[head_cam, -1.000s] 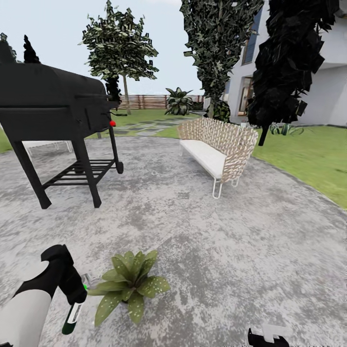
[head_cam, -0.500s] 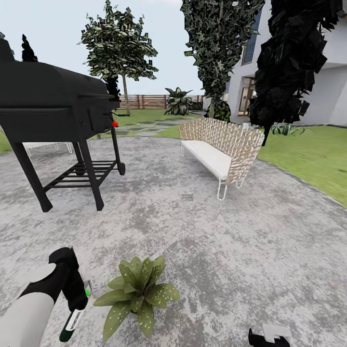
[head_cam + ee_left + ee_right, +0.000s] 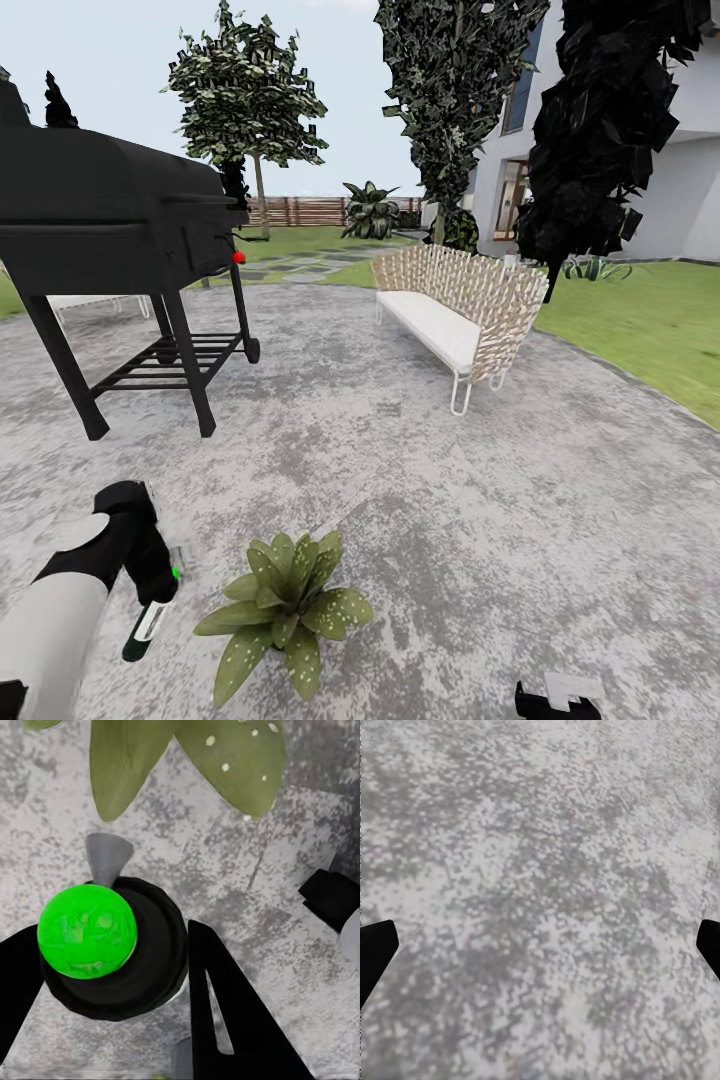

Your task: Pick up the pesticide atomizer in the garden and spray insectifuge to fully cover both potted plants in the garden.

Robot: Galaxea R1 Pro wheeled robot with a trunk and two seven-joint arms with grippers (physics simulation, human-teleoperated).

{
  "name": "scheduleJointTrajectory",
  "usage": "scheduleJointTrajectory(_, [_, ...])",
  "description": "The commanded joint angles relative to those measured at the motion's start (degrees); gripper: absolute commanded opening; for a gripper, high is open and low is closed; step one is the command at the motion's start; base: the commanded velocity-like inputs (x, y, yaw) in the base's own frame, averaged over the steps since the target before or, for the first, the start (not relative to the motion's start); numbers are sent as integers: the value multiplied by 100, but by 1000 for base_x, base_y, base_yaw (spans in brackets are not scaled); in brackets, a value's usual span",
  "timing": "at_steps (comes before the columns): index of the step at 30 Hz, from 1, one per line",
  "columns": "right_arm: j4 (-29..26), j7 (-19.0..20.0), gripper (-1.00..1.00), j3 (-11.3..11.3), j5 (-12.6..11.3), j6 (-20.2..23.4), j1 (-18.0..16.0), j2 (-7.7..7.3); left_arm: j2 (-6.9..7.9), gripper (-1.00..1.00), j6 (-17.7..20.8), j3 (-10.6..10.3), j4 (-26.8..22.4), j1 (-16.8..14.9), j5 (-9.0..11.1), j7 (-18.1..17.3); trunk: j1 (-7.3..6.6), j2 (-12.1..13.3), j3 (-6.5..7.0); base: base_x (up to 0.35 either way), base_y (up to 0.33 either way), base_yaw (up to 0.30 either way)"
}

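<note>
The left gripper [image 3: 152, 590] clamps the pesticide atomizer [image 3: 148, 625], held low over the patio [image 3: 450, 520] just beside a potted plant [image 3: 285, 605]. The right gripper [image 3: 540, 945] stands spread wide over bare paving.

On the paved patio [image 3: 420, 500], a potted plant [image 3: 285, 610] sits in front. Just to its left, the left gripper [image 3: 160, 595] holds the pesticide atomizer [image 3: 145, 630]. A grill [image 3: 110, 260] stands behind left, a bench [image 3: 450, 315] behind right.
</note>
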Motion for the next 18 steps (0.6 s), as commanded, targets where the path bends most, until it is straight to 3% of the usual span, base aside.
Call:
scheduleJointTrajectory(1, [6, -15, 100, -46, 60, -17, -4, 2, 99, -100, -48, 14, 0, 6, -31, -37, -1, -2, -5, 0, 0, 0])
scheduleJointTrajectory(3, [6, -16, 100, -46, 60, -17, -4, 3, 384, -100, -339, 47, 58, 36, -29, -37, -1, -2, -5, 0, 0, 0])
scheduleJointTrajectory(5, [6, -15, 100, -46, 60, -17, -4, 3, 469, -100, -438, 58, 78, 255, -8, -37, -1, -2, -5, 0, 0, 0])
scheduleJointTrajectory(8, [6, -15, 100, -46, 60, -17, -4, 3, 443, -100, -458, 53, 86, 602, 34, -37, -1, -2, -5, 0, 0, 0])
scheduleJointTrajectory(10, [6, -15, 100, -46, 60, -17, -4, 3, 382, -100, -460, 54, 93, 853, 71, 232, -1, -2, -5, 0, 0, 0])
scheduleJointTrajectory(13, [6, -15, 100, -46, 60, -17, -4, 3, 352, -100, -435, 92, 75, 908, 76, 318, -1, -2, -5, 0, 0, 0])
scheduleJointTrajectory(18, [6, -15, 100, -46, 60, -17, -4, -7, 331, -100, -387, 114, -2, 738, 80, 325, -1, -2, -5, 0, 0, 0])
